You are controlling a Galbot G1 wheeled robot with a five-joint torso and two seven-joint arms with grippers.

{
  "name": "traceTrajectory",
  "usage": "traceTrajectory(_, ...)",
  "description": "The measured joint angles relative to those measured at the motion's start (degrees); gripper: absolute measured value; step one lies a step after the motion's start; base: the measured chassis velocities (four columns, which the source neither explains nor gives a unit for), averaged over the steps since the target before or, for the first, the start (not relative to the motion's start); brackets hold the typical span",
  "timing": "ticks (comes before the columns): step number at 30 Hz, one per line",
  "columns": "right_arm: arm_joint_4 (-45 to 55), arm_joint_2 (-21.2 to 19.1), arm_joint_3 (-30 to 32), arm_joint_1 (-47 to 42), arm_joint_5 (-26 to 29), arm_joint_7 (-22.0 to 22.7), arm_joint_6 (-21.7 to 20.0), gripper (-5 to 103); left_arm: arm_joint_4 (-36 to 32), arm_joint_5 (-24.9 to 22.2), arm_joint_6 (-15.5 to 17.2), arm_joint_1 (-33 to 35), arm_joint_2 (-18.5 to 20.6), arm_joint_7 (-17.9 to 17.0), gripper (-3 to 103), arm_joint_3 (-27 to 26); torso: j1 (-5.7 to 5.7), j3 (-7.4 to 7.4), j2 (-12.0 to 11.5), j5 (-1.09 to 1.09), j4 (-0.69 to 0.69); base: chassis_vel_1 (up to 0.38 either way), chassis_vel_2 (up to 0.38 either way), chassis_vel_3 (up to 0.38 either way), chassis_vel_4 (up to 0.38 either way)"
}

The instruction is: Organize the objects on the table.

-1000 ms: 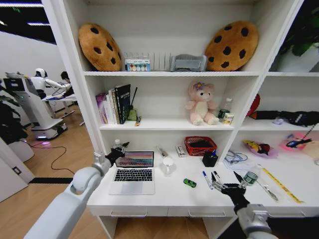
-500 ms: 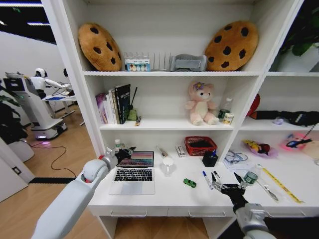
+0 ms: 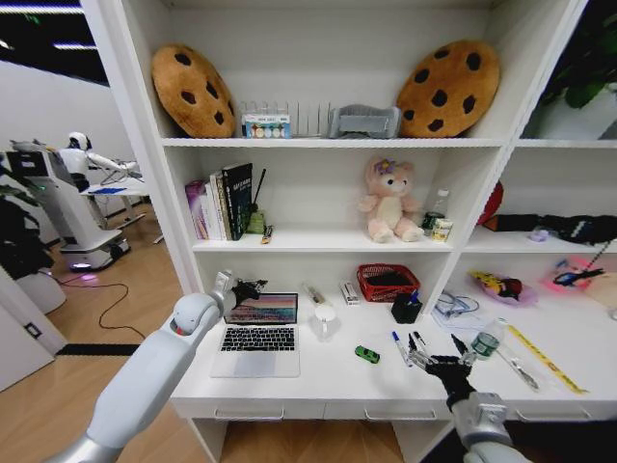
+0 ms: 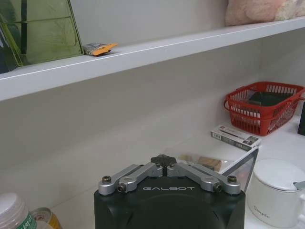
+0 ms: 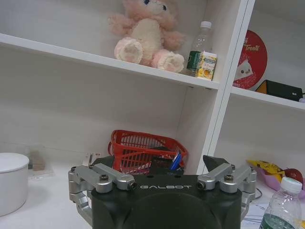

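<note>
left pincer: the left pincer (image 3: 253, 287) hangs at the top left corner of the laptop's raised screen, fingers drawn together with nothing between them; in its wrist view the linkage is folded inward over the screen edge. judged placement: high and at the rim, the spot from which the lid could be tipped shut.
right pincer: the right pincer (image 3: 442, 363) hovers well above the front of the bench, fingers spread apart and empty, just beside the pens; likely parked out of the way while the other arm works.
laptop: the silver laptop (image 3: 257, 336) stands open on the left part of the bench (image 3: 328, 384), screen lit, keyboard facing the robot.
pens: white pens with dark caps (image 3: 409, 345) lie loose on the bench top right of centre, near the right pincer.
toy car: a tiny green toy car (image 3: 366, 354) sits between laptop and pens, apart from both.
bottle: a green-labelled bottle (image 3: 488, 340) lies tilted just right of the right pincer.
step in hand: seemingly dealing with the laptop first; the small clutter looks untouched.
</note>
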Motion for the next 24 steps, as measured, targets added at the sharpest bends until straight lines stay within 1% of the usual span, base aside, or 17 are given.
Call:
traceTrajectory(3,-0.7,-0.4,0.1,0.5,0.3,0.1,0.0,100,2.0,0.7,-0.5,-1.3,-0.5,0.8,0,0.4,0.0,0.0,0.0,0.0,0.0,0.0,0.0,0.0,0.0)
traceTrajectory(7,-1.2,-0.4,-0.1,0.9,0.4,0.1,-0.1,100,2.9,1.2,-0.7,-1.6,-0.6,1.6,0,0.4,0.0,0.0,0.0,0.0,0.0,0.0,0.0,0.0,0.0)
traceTrajectory(9,-1.6,-0.4,-0.2,1.3,0.4,0.2,-0.1,100,3.1,2.0,-0.7,-1.5,0.0,3.1,0,0.2,0.0,0.0,0.0,0.0,0.0,0.0,0.0,0.0,0.0)
traceTrajectory(13,-1.9,-0.4,-0.3,1.6,0.4,0.2,-0.1,100,2.9,2.6,-0.7,-0.9,0.7,4.5,0,0.1,0.0,0.0,0.0,0.0,0.01,0.0,0.0,0.0,0.0)
traceTrajectory(16,-2.5,-0.5,-0.5,1.9,0.4,0.2,-0.1,100,1.9,3.9,-0.9,0.4,1.8,6.4,0,-0.9,0.0,0.0,0.0,0.0,0.0,0.0,0.0,0.0,0.0)
traceTrajectory(21,-3.0,-0.6,-0.8,2.1,0.2,0.1,0.0,100,0.2,4.4,-1.0,2.3,3.0,7.3,0,-2.1,0.0,0.0,0.0,-0.01,0.0,0.0,0.0,0.0,0.0)
traceTrajectory(23,-3.4,-0.5,-1.2,2.4,0.1,0.0,0.1,100,-1.9,4.6,-1.0,4.6,4.4,7.8,0,-3.4,0.0,0.0,0.0,0.0,-0.01,0.0,0.0,0.0,0.0)
traceTrajectory(24,-3.4,-0.5,-1.2,2.4,0.1,0.0,0.1,100,-1.9,4.6,-1.0,4.6,4.4,7.8,0,-3.4,0.0,0.0,0.0,0.0,-0.01,0.0,0.0,0.0,0.0)
